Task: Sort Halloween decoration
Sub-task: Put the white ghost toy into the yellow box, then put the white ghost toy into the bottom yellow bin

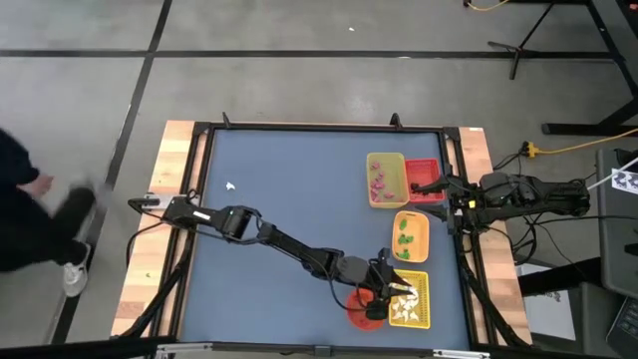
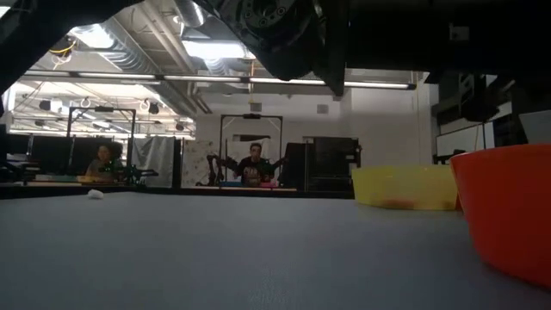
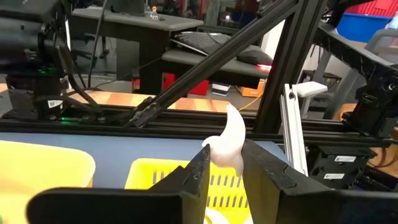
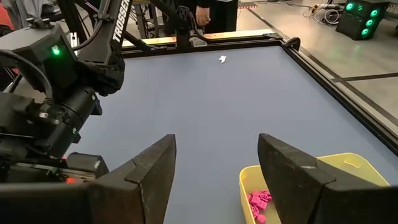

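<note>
My left gripper (image 1: 397, 286) reaches across the table to its near right corner and is shut on a white ghost piece (image 3: 229, 142) above a yellow slotted tray (image 1: 421, 311) that holds several white ghost pieces. My right gripper (image 1: 421, 186) is open and empty over the red tray (image 1: 427, 170) at the right. Another white piece (image 1: 230, 184) lies alone on the blue mat at the far left; it also shows in the right wrist view (image 4: 222, 60) and the low view (image 2: 95, 194). My left gripper pinches the ghost piece's wide lower body (image 3: 225, 158) between its two fingertips (image 3: 200, 163). The piece's thin curved tail (image 3: 234, 118) sticks out past the fingers. The piece is lifted clear, over the yellow slotted tray (image 3: 163, 177).
A yellow tray with pink pieces (image 1: 386, 179) stands beside the red tray. An orange tray with green pieces (image 1: 411, 237) stands nearer. A round red-orange bowl (image 1: 361, 311) stands just left of the ghost tray. The black frame rail (image 1: 459, 199) runs along the right edge. A person stands at the far left (image 1: 30, 214).
</note>
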`<action>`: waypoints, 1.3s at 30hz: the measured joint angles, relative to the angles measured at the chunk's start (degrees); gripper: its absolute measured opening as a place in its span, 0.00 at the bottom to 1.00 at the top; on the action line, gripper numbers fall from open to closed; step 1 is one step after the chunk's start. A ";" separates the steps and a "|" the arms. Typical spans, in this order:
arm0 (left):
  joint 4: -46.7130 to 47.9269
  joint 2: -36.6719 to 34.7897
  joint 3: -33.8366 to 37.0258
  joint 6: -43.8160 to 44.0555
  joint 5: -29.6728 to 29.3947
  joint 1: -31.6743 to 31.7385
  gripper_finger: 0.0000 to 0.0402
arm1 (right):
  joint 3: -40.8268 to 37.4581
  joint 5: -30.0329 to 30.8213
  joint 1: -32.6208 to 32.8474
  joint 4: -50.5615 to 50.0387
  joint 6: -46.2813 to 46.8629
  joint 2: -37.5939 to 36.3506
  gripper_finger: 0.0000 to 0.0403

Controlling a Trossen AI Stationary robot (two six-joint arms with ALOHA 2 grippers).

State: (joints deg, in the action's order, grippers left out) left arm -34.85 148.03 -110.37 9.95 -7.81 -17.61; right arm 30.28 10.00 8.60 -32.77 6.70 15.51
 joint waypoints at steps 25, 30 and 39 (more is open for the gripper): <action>29.05 -14.25 0.00 -2.20 0.00 5.77 0.36 | -1.71 -0.57 0.00 2.69 -2.63 -15.27 0.56; 54.83 -26.36 0.00 -3.01 -0.04 9.43 0.36 | -9.16 -0.59 0.00 12.33 -4.93 -14.91 0.56; 95.32 -43.12 0.01 3.16 -0.68 16.77 0.36 | -18.84 -0.53 0.00 21.02 -5.74 -15.08 0.56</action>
State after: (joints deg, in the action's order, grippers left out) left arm 60.47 104.91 -110.36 13.11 -8.50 -0.84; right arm 11.44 9.47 8.60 -11.76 0.96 0.43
